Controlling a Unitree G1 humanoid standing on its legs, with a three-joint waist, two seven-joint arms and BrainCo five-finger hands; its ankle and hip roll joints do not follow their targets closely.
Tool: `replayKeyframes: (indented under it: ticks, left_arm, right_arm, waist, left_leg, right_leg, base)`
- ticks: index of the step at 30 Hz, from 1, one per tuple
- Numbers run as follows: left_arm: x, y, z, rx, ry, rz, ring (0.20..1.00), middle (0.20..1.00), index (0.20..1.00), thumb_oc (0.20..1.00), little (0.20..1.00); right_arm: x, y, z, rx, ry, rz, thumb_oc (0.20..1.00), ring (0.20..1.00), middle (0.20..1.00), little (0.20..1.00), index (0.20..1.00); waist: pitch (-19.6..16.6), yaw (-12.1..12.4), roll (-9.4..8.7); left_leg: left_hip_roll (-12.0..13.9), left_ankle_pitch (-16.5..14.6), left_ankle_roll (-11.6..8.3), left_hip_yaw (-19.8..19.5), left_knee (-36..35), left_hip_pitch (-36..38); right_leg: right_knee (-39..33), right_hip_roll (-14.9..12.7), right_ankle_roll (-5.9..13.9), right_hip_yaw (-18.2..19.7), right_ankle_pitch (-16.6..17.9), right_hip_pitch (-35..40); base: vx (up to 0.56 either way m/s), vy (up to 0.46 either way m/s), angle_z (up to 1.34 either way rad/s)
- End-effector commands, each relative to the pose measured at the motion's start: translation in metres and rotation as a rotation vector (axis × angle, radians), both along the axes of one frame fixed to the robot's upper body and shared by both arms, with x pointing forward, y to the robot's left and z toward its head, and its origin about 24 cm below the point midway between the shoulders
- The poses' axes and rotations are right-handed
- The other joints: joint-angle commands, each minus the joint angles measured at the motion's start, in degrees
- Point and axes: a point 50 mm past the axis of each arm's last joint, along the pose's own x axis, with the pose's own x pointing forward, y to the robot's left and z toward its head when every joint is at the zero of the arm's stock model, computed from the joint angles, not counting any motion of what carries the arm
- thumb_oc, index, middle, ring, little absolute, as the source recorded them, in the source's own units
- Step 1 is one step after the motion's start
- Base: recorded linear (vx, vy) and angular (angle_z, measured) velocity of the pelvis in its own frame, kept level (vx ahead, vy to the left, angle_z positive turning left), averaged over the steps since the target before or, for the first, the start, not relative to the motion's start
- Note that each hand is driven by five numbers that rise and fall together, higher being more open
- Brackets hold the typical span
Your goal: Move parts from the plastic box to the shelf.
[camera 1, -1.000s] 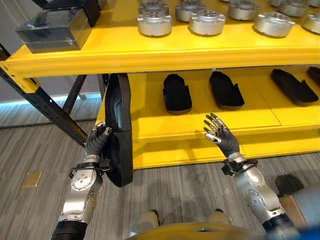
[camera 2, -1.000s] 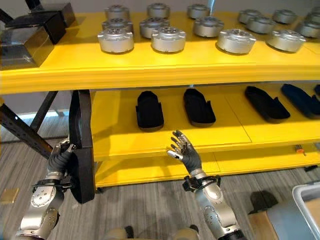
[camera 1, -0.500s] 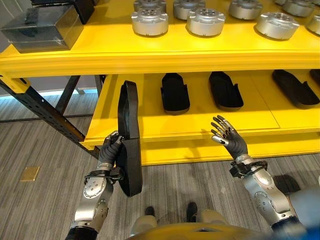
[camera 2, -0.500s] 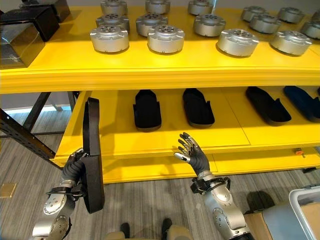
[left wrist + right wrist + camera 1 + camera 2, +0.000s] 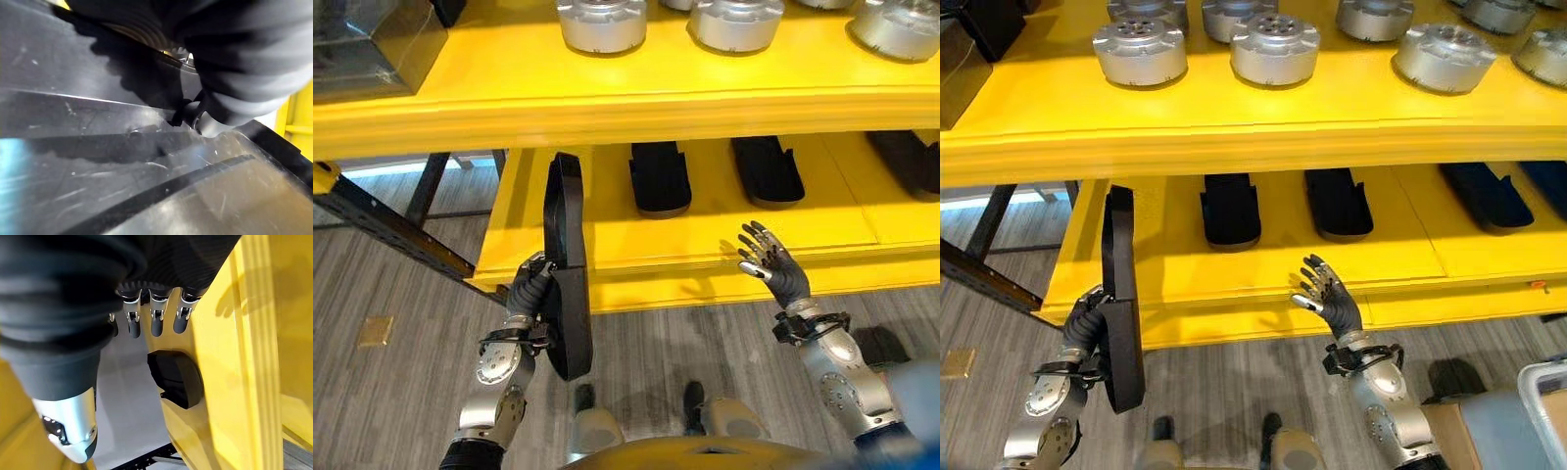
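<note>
A long flat black part [image 5: 564, 264] stands on edge, upright, in front of the left end of the yellow lower shelf [image 5: 724, 240]. My left hand [image 5: 525, 291] is shut on its lower half; the glossy black surface of the part [image 5: 122, 161] lies right against that hand in the left wrist view. My right hand [image 5: 773, 269] is open, fingers spread, empty, hovering before the shelf's front edge. Its fingers [image 5: 156, 318] point along the yellow shelf [image 5: 244, 357] toward a black part [image 5: 176, 377].
Several more black parts [image 5: 658, 178] lie in a row on the lower shelf. Silver round housings [image 5: 1275, 47] sit on the upper shelf [image 5: 1234, 127]. A dark box [image 5: 372, 44] stands at its left end. A grey plastic box [image 5: 1542, 392] shows at the lower right.
The camera has dropped closer to the shelf. My left hand has brought the upright black part a little nearer the lower shelf's left end. My right hand stays open.
</note>
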Motion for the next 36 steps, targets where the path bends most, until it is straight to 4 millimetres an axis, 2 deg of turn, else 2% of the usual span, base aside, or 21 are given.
replayKeyframes:
  ticks: [1,2,4,5,7,11,13,17,20,25,28,34,36]
  left_arm:
    - [0.005,0.014,0.035,0.059,-0.162,0.023,0.2,0.2,0.2,0.2,0.2]
    - [0.012,0.014,0.042,0.103,-0.183,0.008,0.2,0.2,0.2,0.2,0.2]
    - [0.019,0.013,0.048,0.14,-0.202,0.001,0.2,0.2,0.2,0.2,0.2]
    - [0.019,0.013,0.049,0.14,-0.202,0.0,0.2,0.2,0.2,0.2,0.2]
    - [0.037,0.014,0.056,0.198,-0.214,0.013,0.2,0.2,0.2,0.2,0.2]
    - [0.057,0.018,0.066,0.275,-0.217,0.042,0.2,0.2,0.2,0.2,0.2]
    - [0.077,0.021,0.077,0.334,-0.219,0.078,0.2,0.2,0.2,0.2,0.2]
    - [0.092,0.026,0.086,0.358,-0.215,0.117,0.2,0.2,0.2,0.2,0.2]
    - [0.108,0.036,0.104,0.378,-0.228,0.184,0.2,0.2,0.2,0.2,0.2]
    - [0.12,0.044,0.116,0.309,-0.233,0.243,0.2,0.2,0.2,0.2,0.2]
    - [0.13,0.056,0.128,0.281,-0.22,0.307,0.2,0.2,0.2,0.2,0.2]
    - [0.137,0.066,0.141,0.237,-0.215,0.359,0.2,0.2,0.2,0.2,0.2]
    - [0.141,0.073,0.151,0.225,-0.215,0.396,0.2,0.2,0.2,0.2,0.2]
  right_arm:
    - [-0.001,0.007,0.018,0.05,-0.104,0.019,1.0,1.0,1.0,1.0,1.0]
    - [-0.003,0.009,0.016,0.052,-0.091,0.027,1.0,1.0,1.0,1.0,1.0]
    - [-0.004,0.01,0.014,0.053,-0.079,0.036,1.0,1.0,1.0,1.0,1.0]
    - [-0.004,0.01,0.014,0.053,-0.079,0.036,1.0,1.0,1.0,1.0,1.0]
    - [-0.006,0.014,0.013,0.061,-0.07,0.059,1.0,1.0,1.0,1.0,1.0]
    - [-0.006,0.017,0.014,0.065,-0.068,0.071,1.0,1.0,1.0,1.0,1.0]
    - [-0.007,0.022,0.013,0.074,-0.059,0.102,1.0,1.0,1.0,1.0,1.0]
    - [-0.008,0.026,0.013,0.082,-0.058,0.118,1.0,1.0,1.0,1.0,1.0]
    - [-0.007,0.032,0.015,0.093,-0.064,0.152,1.0,1.0,1.0,1.0,1.0]
    - [-0.007,0.037,0.016,0.098,-0.066,0.174,1.0,1.0,1.0,1.0,1.0]
    - [-0.007,0.04,0.017,0.104,-0.068,0.182,1.0,1.0,1.0,1.0,1.0]
    - [-0.006,0.041,0.019,0.108,-0.076,0.187,1.0,1.0,1.0,1.0,1.0]
    - [-0.005,0.042,0.02,0.105,-0.079,0.189,1.0,1.0,1.0,1.0,1.0]
  waist:
    - [-4.0,0.2,-1.6]
    - [-4.0,0.0,-1.81]
    - [-3.8,-0.2,-2.03]
    - [-3.8,-0.1,-2.05]
    - [-3.8,-0.8,-2.5]
    - [-3.6,-1.5,-3.1]
    - [-2.9,-2.1,-3.81]
    - [-2.0,-2.6,-4.51]
    - [-0.4,-3.1,-5.45]
    - [1.0,-3.4,-6.14]
    - [2.3,-3.9,-6.7]
    - [3.3,-4.3,-6.84]
    - [4.2,-4.4,-7.15]
  left_leg:
    - [-0.6,-1.2,1.44,0.9,2.3,0.9]
    - [-1.9,-3.4,1.66,2.0,4.6,1.2]
    - [-3.1,-4.9,1.83,2.7,6.5,1.1]
    - [-3.1,-5.0,1.86,2.7,6.6,1.1]
    - [-4.5,-6.8,2.11,3.6,9.5,-0.3]
    - [-4.9,-7.7,2.17,4.0,12.4,-2.5]
    - [-5.1,-8.1,2.23,4.1,13.9,-4.3]
    - [-5.1,-8.2,2.27,3.9,15.0,-6.2]
    - [-5.0,-8.4,2.43,4.0,16.3,-8.3]
    - [-4.6,-8.6,2.47,3.8,18.0,-10.8]
    - [-4.2,-8.7,2.37,3.8,19.3,-12.5]
    - [-3.8,-8.9,2.35,3.9,20.3,-14.0]
    - [-3.6,-8.9,2.32,3.8,21.2,-15.3]
  right_leg:
    - [-2.2,-2.2,1.94,1.6,-1.0,3.6]
    - [-2.8,-3.6,2.97,1.9,-0.6,4.8]
    - [-3.0,-4.8,3.66,2.4,-0.3,5.3]
    - [-3.0,-4.9,3.69,2.5,-0.3,5.3]
    - [-3.0,-6.6,4.69,2.9,0.1,5.0]
    - [-2.6,-7.4,5.11,3.4,0.5,3.9]
    - [-2.5,-7.6,5.33,3.7,0.9,3.1]
    - [-2.2,-7.6,5.49,3.7,1.4,1.7]
    - [-1.8,-7.3,5.59,4.1,1.9,-0.3]
    - [-0.4,-6.8,5.6,4.7,2.1,-3.0]
    - [0.8,-6.4,5.62,5.3,2.2,-5.1]
    - [1.9,-6.1,5.71,6.0,2.3,-7.3]
    - [2.8,-5.9,5.75,6.2,2.4,-8.7]
  base:
    - [0.12,0.264,-0.01]
    - [0.11,0.27,0.01]
    - [0.06,0.199,-0.17]
    - [0.02,0.143,-0.26]
    - [0.02,0.203,-0.18]
    - [-0.01,0.099,-0.04]
    - [-0.06,0.088,0.01]
    - [-0.06,0.035,0.0]
    - [-0.11,0.018,-0.03]
    - [-0.08,0.005,-0.06]
    - [-0.07,0.001,-0.05]
    - [-0.04,0.009,-0.03]
    - [-0.06,-0.006,-0.01]
